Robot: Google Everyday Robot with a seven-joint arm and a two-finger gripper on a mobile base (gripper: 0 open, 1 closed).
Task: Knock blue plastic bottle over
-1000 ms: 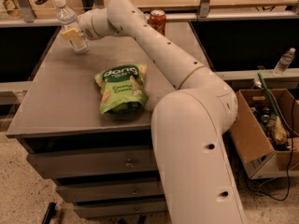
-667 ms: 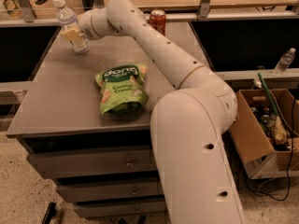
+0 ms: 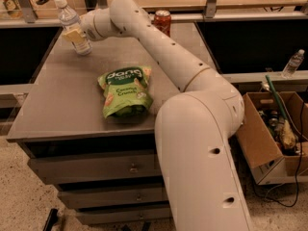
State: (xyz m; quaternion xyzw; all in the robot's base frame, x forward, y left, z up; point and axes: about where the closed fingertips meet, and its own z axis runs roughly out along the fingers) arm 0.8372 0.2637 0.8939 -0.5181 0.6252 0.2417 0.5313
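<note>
The blue plastic bottle (image 3: 68, 16) stands near the far left corner of the bench (image 3: 57, 109). It leans, with its white cap tipped toward the left and its base still on the bench top. Against the frames from a second ago we see almost no change: the cap and the base sit where they did, and the lean looks the same.

The gripper (image 3: 74, 34) is at the bottle's label, about mid-height, with a pale yellowish part lying across the front of the bottle and touching it. We cannot tell whether the jaws are apart, together or clamped on the bottle. The gripper has held this place since the earlier frames.

From there the white arm (image 3: 163, 47) runs back to the right across the bench, unmoved as far as we can see. The red can (image 3: 162, 20) stands upright at the far edge just behind the arm. The green snack bag (image 3: 124, 92) lies flat at mid-bench, well apart from the bottle. Neither has shifted.

To the right, off the bench, sit an open cardboard box (image 3: 250, 138) and a second clear bottle (image 3: 293, 64) on a ledge.
</note>
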